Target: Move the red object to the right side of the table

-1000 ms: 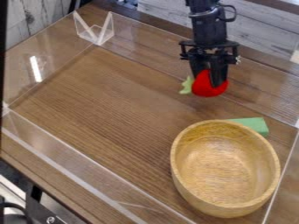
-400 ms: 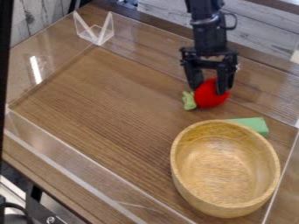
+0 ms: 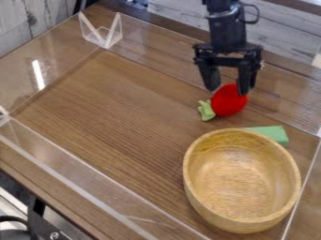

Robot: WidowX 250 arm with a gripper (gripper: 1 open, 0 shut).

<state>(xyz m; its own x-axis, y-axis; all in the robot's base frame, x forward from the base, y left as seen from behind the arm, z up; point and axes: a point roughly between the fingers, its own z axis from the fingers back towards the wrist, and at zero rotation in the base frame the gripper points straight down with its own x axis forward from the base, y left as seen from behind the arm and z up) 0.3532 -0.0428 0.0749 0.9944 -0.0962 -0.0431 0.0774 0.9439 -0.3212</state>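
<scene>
as i watched through the camera view, the dark brown wood-grain table [image 3: 107, 117] filled most of the picture, bordered by a clear acrylic wall [image 3: 69, 162]. a clear angular plastic piece [image 3: 101, 32] stood near the far left corner. the red toy fruit [image 3: 228, 98] lay on the table toward the right of the picture, its green stem [image 3: 207, 111] pointing left. my black gripper [image 3: 230, 75] was open just above and behind it, with its fingers spread and nothing held. a flat green piece [image 3: 266, 135] sat just beside the round wooden bowl [image 3: 241, 183]. the gripper covered some of the tabletop behind the fruit, the arm ran out at the top edge, and a black object [image 3: 17, 228] was cut off at lower left, too partial for me to name.
</scene>
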